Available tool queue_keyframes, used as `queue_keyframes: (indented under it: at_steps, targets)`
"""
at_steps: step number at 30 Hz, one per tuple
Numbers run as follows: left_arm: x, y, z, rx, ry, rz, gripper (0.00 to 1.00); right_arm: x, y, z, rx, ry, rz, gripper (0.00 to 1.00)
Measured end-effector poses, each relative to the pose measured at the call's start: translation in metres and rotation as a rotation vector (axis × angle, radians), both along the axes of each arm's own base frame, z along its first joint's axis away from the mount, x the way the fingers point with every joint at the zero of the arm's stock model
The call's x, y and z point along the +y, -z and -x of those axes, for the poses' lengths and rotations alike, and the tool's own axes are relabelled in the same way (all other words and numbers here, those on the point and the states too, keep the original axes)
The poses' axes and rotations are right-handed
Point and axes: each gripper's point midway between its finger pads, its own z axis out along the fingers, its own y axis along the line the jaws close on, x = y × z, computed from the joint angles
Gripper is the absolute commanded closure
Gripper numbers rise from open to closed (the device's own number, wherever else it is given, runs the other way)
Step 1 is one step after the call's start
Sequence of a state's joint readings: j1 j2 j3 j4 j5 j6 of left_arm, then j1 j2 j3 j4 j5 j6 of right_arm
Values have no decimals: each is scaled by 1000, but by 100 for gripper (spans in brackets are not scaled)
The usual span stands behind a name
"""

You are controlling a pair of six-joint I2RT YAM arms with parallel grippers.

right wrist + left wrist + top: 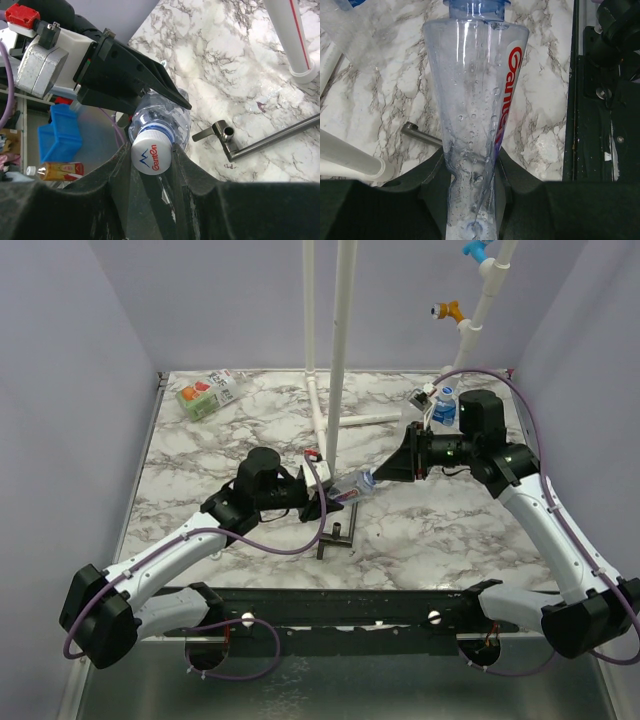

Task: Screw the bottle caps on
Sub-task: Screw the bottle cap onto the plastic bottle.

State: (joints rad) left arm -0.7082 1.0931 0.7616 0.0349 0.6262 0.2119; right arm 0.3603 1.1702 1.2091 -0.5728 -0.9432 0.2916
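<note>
My left gripper (322,502) is shut on the lower body of a clear bottle (350,487) with a red-lettered label and holds it lying over the table's middle, neck toward the right arm. In the left wrist view the bottle (475,90) is squeezed between the fingers (432,190) and dented at its base. My right gripper (380,475) is shut on the white bottle cap (151,155), which sits on the blue-ringed neck of that bottle (167,112). The left gripper (145,82) shows behind it in the right wrist view.
A grey T-shaped tool (337,532) lies under the bottle and also shows in the right wrist view (227,137). Tall white pipes (340,340) stand at the back centre. A blue-labelled bottle (445,405) stands back right. A bottle with a green, orange and red label (207,395) lies back left.
</note>
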Motion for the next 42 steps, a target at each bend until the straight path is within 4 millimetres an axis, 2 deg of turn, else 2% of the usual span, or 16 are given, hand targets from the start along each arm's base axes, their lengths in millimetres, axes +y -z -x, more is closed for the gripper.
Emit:
queue_keyframes:
  at_steps: [9, 16, 28, 32, 36, 37, 38, 42]
  targets:
    - [1, 7, -8, 12, -46, -23, 100, 5, 13, -12, 43, 35, 29, 77]
    - [5, 13, -22, -70, -141, -84, 100, 7, 24, -29, 114, 112, 44, 77]
    - [10, 34, -50, -462, -407, -361, 100, 2, 63, -56, 416, 377, 75, 79]
    - [13, 31, -59, -569, -481, -410, 100, 1, 66, -63, 482, 448, 65, 79]
    - [17, 22, -66, -629, -519, -418, 100, 2, 60, -69, 511, 488, 36, 70]
    - [17, 21, -66, -634, -523, -417, 100, 2, 57, -70, 511, 494, 32, 65]
    - [17, 19, -67, -640, -526, -413, 100, 2, 54, -71, 508, 501, 30, 59]
    - [9, 9, -67, -644, -526, -352, 100, 6, 37, -72, 485, 507, 23, 25]
